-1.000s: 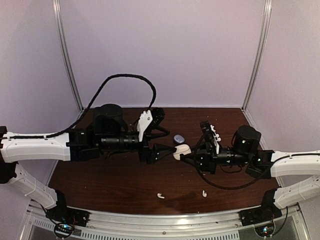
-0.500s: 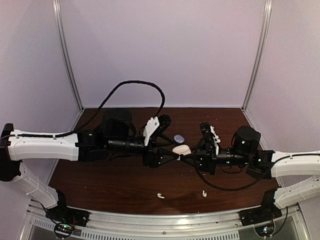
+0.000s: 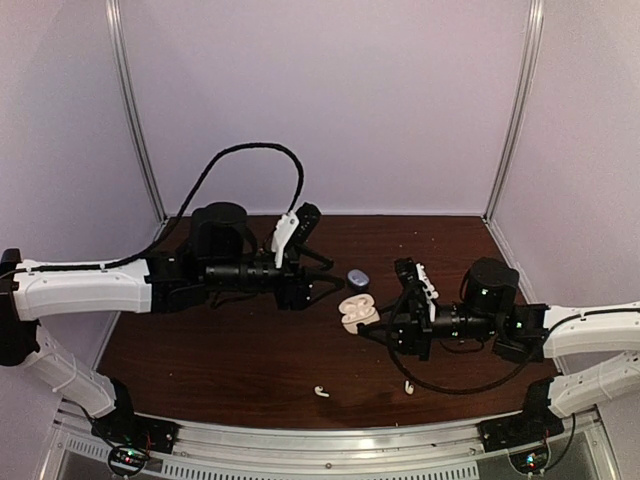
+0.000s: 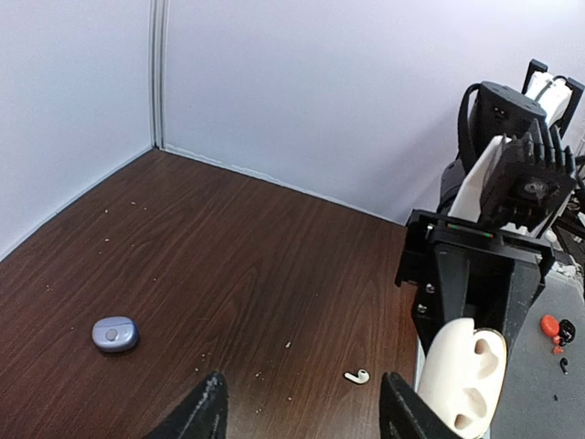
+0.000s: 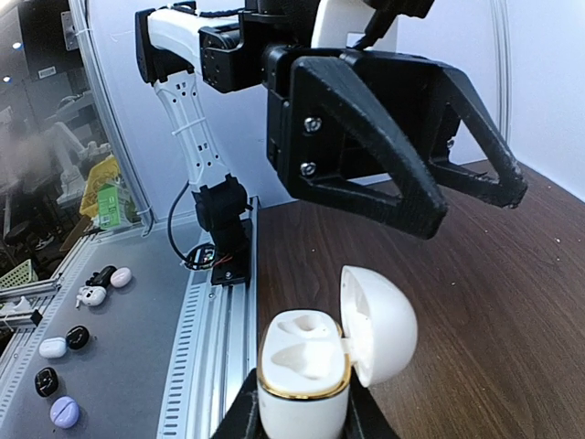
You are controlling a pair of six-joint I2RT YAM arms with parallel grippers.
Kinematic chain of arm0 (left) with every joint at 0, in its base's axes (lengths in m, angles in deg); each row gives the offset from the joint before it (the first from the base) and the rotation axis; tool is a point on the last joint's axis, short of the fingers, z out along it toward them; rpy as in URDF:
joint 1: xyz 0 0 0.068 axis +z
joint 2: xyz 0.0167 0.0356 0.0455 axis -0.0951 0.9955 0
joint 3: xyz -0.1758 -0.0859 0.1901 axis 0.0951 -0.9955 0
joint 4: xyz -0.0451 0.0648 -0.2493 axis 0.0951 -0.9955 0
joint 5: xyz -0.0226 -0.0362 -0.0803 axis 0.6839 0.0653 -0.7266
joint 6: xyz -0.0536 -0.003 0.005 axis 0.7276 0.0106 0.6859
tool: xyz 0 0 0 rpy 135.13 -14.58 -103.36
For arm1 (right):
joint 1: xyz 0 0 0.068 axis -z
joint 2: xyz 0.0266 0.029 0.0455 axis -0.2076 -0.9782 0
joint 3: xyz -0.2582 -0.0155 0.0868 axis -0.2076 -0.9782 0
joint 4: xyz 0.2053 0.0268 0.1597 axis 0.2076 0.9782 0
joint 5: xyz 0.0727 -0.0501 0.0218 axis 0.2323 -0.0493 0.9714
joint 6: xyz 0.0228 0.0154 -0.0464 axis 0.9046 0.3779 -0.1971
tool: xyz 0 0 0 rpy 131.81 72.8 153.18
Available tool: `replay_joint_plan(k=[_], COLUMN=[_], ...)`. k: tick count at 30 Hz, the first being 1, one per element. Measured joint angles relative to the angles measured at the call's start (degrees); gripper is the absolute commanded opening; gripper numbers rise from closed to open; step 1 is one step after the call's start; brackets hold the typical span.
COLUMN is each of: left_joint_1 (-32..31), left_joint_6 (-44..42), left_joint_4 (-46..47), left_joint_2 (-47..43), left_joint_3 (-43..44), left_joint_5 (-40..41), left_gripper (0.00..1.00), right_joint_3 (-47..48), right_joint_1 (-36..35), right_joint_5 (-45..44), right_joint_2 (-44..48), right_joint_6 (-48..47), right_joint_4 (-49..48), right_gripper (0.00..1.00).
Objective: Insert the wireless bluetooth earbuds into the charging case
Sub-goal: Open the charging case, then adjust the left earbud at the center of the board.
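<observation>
Two white earbuds (image 3: 321, 392) lie on the desk (image 3: 230, 360) near its front edge, well apart from each other; the second earbud (image 3: 408, 386) sits on the right, close to the right arm's dangling cable. Neither is touched by a gripper. White charging case (image 5: 303, 361) is off the desk, pinched at the lower body by the right gripper (image 5: 302, 413), one finger on each side. Case body stands upright in the right wrist view, with a gold band at the rim, lid (image 5: 379, 325) hinged back to the right and two moulded wells open to view. From above, the case hangs over the middle of the desk with the lid on the far side. Left gripper (image 4: 302, 412) hovers just left of the case and faces it. Its fingers are spread with nothing between them, clear of both case and desk. Purple case (image 3: 357, 277), closed, rests on the desk just beyond the white one, between the two arms; it shows a small round button on top in the left wrist view. One earbud also shows on the wood in that view, which of the two I cannot tell.
</observation>
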Motion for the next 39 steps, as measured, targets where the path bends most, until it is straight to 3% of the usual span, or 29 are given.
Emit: replay_joint_plan(k=[7,12,18,23,29,39], left_joint_1=[0.63,1.9,3.32,-1.7,-11.74,-14.71], left_joint_6=[0.42,0.28,-2.23,-10.1,-17.66,-17.53], left_joint_4=[1.07,2.19,5.6,8.11,8.2,10.97], left_joint_2=[-1.49,-4.39,-3.04,5.11,20.65,39.23], left_joint_3=[-1.55,-3.78,-7.48,-8.98,-2.69,13.86], left_joint_5=[0.92,3.65,3.08,2.47,2.38,2.43], left_gripper=[0.73,0.74,0.69,0.66,0.65,0.65], right_joint_3=[-0.02,-0.76,-1.42,-1.46,-1.62,-2.38], right_joint_1=[-0.26,2.14,11.69,19.74,26.58,32.02], right_joint_5=[-0.52,-1.22,-1.4,-1.4,-1.4,-1.38], right_joint_2=[0.46,3.3,7.17,9.55,11.54,14.99], right_joint_6=[-0.37,1.81,7.06,11.32,14.93,17.44], right_joint_4=[0.22,-0.24,-0.7,-0.68,0.31,2.01], right_gripper=[0.0,0.0,0.0,0.0,0.0,0.0])
